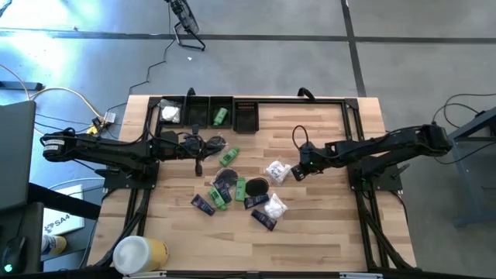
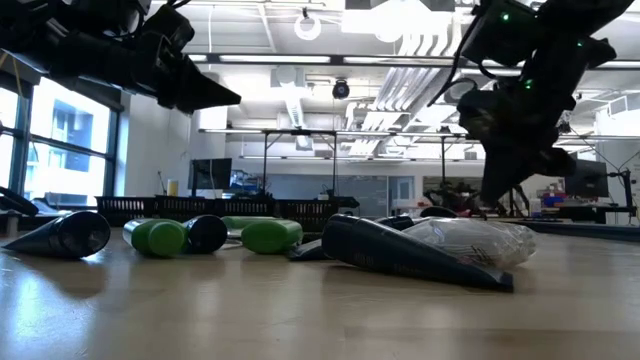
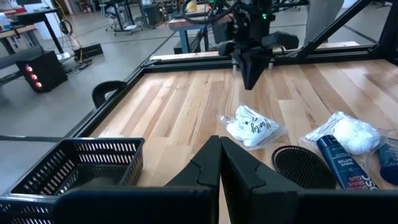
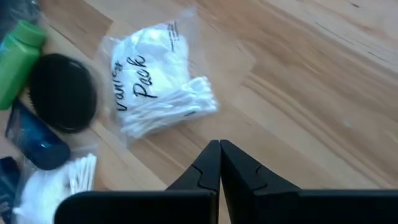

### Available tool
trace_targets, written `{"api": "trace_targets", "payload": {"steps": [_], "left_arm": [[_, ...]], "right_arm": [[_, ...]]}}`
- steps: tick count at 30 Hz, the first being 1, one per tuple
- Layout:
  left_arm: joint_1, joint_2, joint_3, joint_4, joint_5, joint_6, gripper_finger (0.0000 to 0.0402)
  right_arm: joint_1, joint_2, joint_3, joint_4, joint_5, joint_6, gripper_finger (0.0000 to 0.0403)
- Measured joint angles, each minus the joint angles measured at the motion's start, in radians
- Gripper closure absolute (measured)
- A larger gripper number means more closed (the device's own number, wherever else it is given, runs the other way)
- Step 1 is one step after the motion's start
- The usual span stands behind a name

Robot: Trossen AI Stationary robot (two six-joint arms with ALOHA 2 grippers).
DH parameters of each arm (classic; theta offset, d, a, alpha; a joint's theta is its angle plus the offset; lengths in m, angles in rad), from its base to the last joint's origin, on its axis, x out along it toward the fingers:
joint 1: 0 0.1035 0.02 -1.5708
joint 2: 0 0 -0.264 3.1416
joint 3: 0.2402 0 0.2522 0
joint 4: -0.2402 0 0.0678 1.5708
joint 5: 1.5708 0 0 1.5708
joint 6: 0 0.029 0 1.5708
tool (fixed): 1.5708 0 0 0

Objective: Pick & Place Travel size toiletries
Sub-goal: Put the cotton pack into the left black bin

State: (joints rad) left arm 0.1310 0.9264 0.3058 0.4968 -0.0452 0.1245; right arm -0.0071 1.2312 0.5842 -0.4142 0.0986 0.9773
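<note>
both arms over the wooden counter [image 1: 325, 217]. left hand [image 1: 203, 144] sits near the black basket row [image 1: 208, 113] along the far edge, fingers pressed together, holding nothing. right hand [image 1: 297, 172] hangs just beside a white wrapped packet [image 1: 277, 170], fingers pressed together, empty; in the right wrist view its tips point at bare wood next to that packet [image 4: 158, 87].

toiletries lie in a loose cluster mid-counter: green bottles [image 1: 229, 157], dark sachets [image 1: 203, 204], a round black disc [image 1: 256, 186], a second white packet [image 1: 273, 206]. one basket compartment holds a green bottle [image 1: 221, 116], another a white packet [image 1: 170, 114]. large white-and-yellow cylinder [image 1: 139, 254] lies at the near left corner, well apart.
</note>
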Motion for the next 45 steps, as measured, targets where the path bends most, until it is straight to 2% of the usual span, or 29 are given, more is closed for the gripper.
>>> {"api": "trace_targets", "payload": {"steps": [9,13,22,26,38,45], "left_arm": [[0.0,0.0,0.0,0.0,0.0,-0.001,0.0399],[0.0,0.0,0.0,0.0,0.0,-0.001,0.0399],[0.0,0.0,0.0,0.001,0.0,-0.001,0.0399],[0.0,0.0,0.0,0.001,0.0,-0.001,0.0399],[0.0,0.0,0.0,0.001,0.0,0.0,0.0399],[0.0,0.0,0.0,0.001,0.0,0.0,0.0399]], "right_arm": [[0.0,0.018,0.0,-0.009,0.007,-0.033,0.04],[-0.003,0.018,0.0,-0.026,0.067,0.082,0.04],[-0.007,0.018,0.0,-0.058,0.086,0.096,0.0392],[-0.007,0.018,0.0,-0.057,0.086,0.093,0.0355],[-0.007,0.018,0.0,-0.057,0.086,0.093,0.0185],[-0.007,0.018,0.0,-0.053,0.087,0.053,0.0128]]}}
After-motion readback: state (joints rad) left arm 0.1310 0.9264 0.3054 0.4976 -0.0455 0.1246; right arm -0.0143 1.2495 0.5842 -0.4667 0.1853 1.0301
